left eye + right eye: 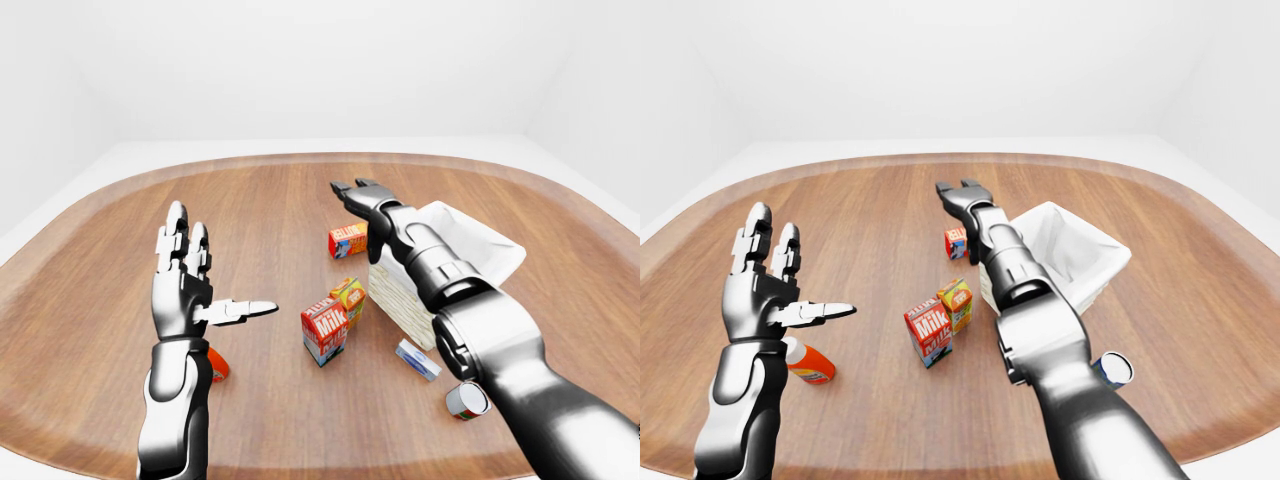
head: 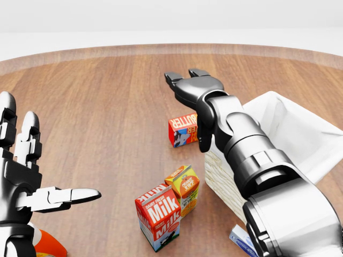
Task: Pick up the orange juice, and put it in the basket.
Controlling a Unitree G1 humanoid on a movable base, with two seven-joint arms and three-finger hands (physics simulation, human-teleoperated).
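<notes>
The orange juice (image 2: 184, 187) is a small orange carton with fruit printed on it, standing on the wooden table low in the head view, against a red milk carton (image 2: 158, 214). To its right stands the basket (image 2: 225, 179), woven and lined with white cloth. My right hand (image 2: 185, 78) is open and holds nothing. It hovers over the table above a red butter box (image 2: 182, 128), left of the basket's upper corner and well above the juice. At the view's left edge my left hand (image 2: 51, 155) is open, fingers spread and thumb pointing right, far from the juice.
An orange bottle (image 1: 808, 364) lies on the table under my left forearm. A blue-and-white box (image 1: 416, 359) and a can on its side (image 1: 467, 400) lie below the basket. The round table's rim (image 1: 300, 160) curves across the top of the view.
</notes>
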